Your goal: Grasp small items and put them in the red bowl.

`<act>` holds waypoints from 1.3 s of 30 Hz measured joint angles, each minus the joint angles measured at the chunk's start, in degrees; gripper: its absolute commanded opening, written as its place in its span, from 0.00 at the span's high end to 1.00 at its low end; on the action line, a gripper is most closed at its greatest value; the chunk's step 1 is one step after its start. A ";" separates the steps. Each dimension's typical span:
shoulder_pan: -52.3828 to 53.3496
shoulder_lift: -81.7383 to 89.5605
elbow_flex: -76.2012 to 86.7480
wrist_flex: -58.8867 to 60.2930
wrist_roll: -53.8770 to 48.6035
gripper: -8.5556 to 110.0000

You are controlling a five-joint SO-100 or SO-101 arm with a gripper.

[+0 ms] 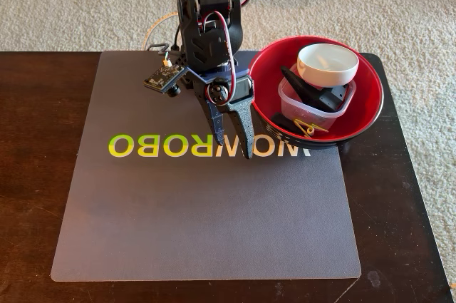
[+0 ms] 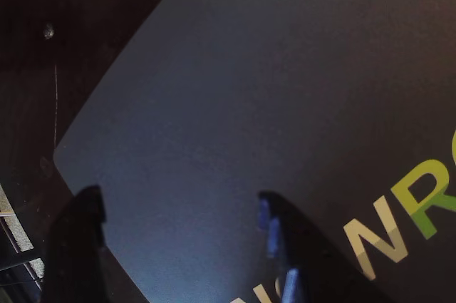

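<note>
The red bowl (image 1: 268, 88) sits at the mat's right edge in the fixed view. Inside it are the small items: a white round bowl (image 1: 328, 63) resting on a clear square tub (image 1: 298, 108), a black toothed wedge (image 1: 299, 86), a flat black piece (image 1: 335, 96) and a yellow clip (image 1: 308, 129). My gripper (image 1: 235, 146) points down at the mat, left of the bowl, over the lettering. In the wrist view the gripper (image 2: 178, 203) is open with only bare mat between its fingers. The bowl is outside the wrist view.
A grey mat (image 1: 206, 210) with green and white lettering covers the dark wooden table (image 1: 35, 175). The table's right edge lies just past the bowl, and beige carpet (image 1: 71, 3) surrounds the table. The arm's base stands at the mat's far edge.
</note>
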 measured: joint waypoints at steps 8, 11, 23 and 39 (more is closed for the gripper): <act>0.00 0.00 0.00 0.00 0.00 0.69; 0.00 0.00 0.00 0.00 0.00 0.69; 0.00 0.00 0.00 0.00 0.00 0.69; 0.00 0.00 0.00 0.00 -0.35 0.67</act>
